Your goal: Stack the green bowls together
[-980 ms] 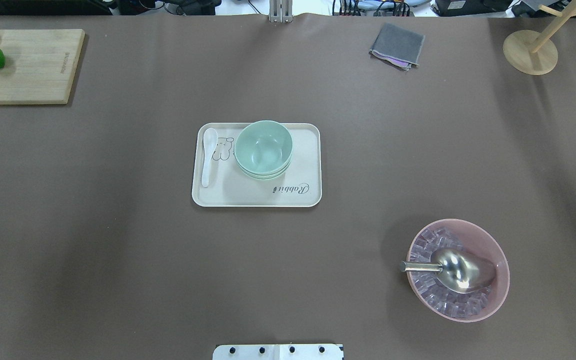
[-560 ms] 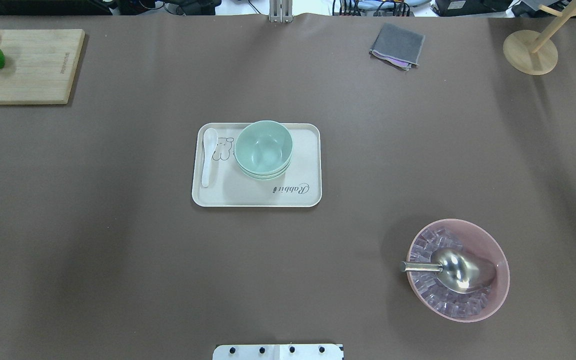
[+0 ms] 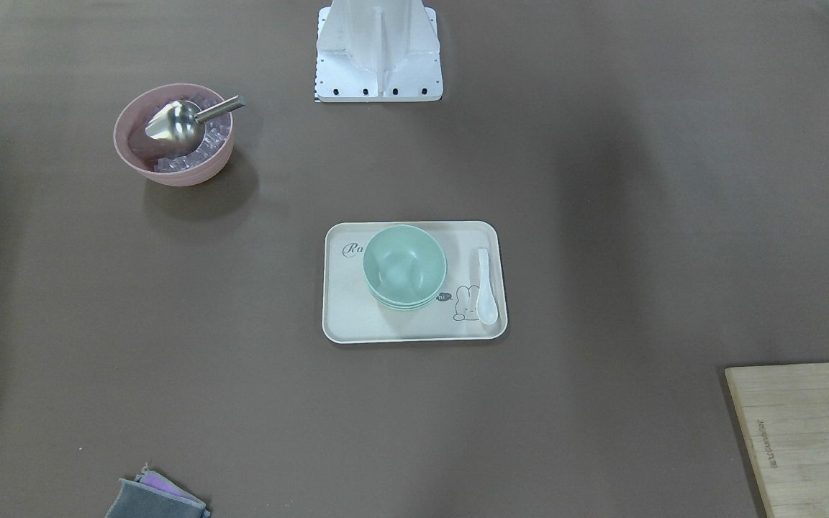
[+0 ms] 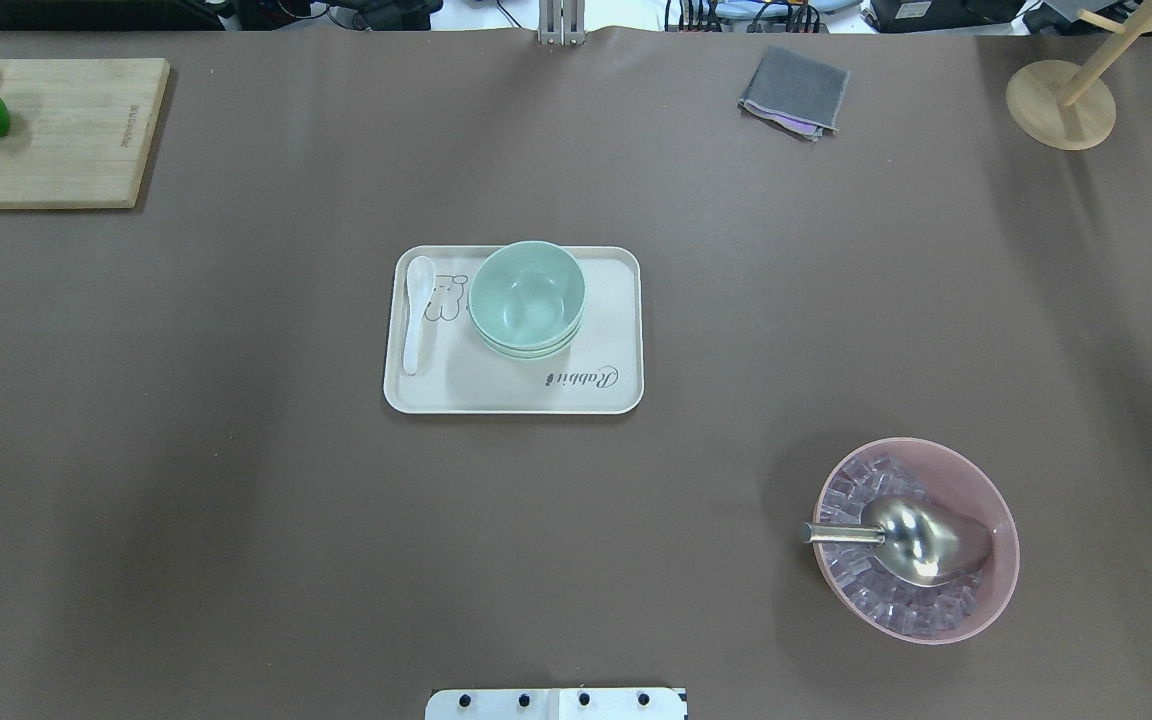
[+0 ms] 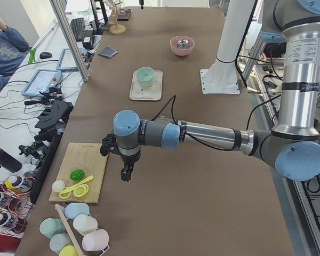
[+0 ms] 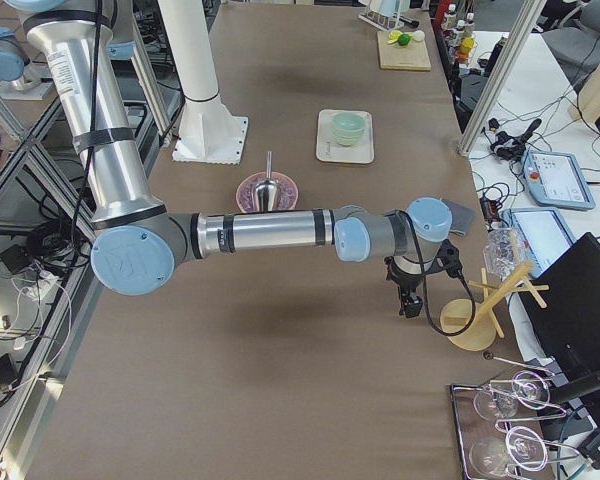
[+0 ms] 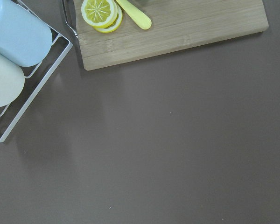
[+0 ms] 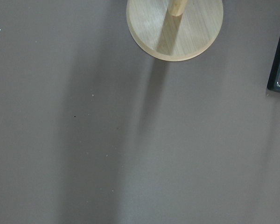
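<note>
The green bowls [image 4: 526, 297] are nested in one stack on a beige tray [image 4: 596, 390] at the table's middle; the stack also shows in the front view [image 3: 405, 265] and in both side views [image 5: 145, 76] [image 6: 348, 127]. My left gripper [image 5: 126, 175] hangs over the bare table beside the cutting board, far from the bowls. My right gripper [image 6: 408, 305] hangs near the wooden stand, also far from them. Both show only in the side views, so I cannot tell whether they are open or shut.
A white spoon [image 4: 417, 310] lies on the tray. A pink bowl [image 4: 986, 490] of ice holds a metal scoop [image 4: 921, 540]. A cutting board [image 4: 66, 130] with lime and lemon, a grey cloth [image 4: 794, 92] and a wooden stand [image 4: 1060, 104] line the far edge.
</note>
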You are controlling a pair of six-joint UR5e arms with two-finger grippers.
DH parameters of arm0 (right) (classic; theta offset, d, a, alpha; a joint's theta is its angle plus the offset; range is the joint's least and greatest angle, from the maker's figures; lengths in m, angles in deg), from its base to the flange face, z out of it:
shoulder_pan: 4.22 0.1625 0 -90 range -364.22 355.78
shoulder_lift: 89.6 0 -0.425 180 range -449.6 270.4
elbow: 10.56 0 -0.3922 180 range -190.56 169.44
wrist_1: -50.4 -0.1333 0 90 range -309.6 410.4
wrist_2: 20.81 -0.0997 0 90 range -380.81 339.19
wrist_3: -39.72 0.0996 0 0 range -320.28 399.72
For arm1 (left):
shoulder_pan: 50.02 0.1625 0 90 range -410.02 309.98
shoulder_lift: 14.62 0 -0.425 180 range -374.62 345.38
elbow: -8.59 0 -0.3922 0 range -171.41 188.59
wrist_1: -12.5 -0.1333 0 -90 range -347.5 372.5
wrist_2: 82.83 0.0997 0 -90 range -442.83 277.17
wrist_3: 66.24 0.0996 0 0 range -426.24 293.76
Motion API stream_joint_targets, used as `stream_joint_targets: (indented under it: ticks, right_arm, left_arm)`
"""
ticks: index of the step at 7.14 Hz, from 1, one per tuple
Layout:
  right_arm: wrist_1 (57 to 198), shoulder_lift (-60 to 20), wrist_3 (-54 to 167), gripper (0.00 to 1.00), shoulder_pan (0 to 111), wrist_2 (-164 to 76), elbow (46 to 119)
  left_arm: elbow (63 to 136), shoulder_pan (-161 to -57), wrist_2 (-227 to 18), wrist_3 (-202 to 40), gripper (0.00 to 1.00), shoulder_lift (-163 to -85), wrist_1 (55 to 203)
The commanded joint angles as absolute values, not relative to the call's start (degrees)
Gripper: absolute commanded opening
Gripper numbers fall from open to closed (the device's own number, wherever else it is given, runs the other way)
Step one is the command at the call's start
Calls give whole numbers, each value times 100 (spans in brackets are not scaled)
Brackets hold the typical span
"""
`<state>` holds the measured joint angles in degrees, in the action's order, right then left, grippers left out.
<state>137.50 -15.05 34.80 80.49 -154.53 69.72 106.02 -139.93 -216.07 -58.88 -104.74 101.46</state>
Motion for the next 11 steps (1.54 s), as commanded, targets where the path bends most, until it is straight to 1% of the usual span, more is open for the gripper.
stream_joint_targets:
  ticks: [1, 11]
  right_arm:
    - [13750, -1490, 3480, 100, 8050, -15458, 6959]
    - [13741, -1472, 3489, 100, 8050, -15449, 6951]
  left_arm:
    - [10606, -13993, -21607, -5886, 98, -10445, 10154]
    - [10571, -13993, -21598, -5903, 98, -10409, 10320]
